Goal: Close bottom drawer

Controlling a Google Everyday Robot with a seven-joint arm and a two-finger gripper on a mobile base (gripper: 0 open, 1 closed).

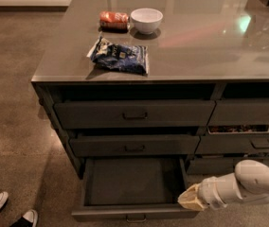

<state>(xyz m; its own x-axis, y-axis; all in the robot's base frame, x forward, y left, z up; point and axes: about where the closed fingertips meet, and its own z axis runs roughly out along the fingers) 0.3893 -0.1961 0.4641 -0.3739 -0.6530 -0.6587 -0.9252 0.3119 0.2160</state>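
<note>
Gripper (189, 200): pale tan tip at the lower right of the view, low down, pointing left. It sits at the right front corner of the bottom drawer (132, 182), overlapping the drawer's right side wall. Contact cannot be confirmed, and the gripper is shut. It carries nothing visible.

Arm (250, 183): white, thick, entering from the right edge.

Bottom drawer: pulled well out of the cabinet, lowest of the wide stack, dark interior exposed. Its slim front panel faces the camera, with a small pull handle (136, 218) at the centre.

Middle wide drawer (134, 145) and top wide drawer (134, 113): fronts roughly flush with the cabinet, each with a dark handle. A narrower column of drawers (248, 144) stands to the right.

Grey countertop (205, 46): a blue snack bag (120, 56) lies near the front left. Behind it, a white bowl (147, 20) stands just beside a red can (114, 19).

Floor, lower left: a pair of white-toed shoes (16, 211).
</note>
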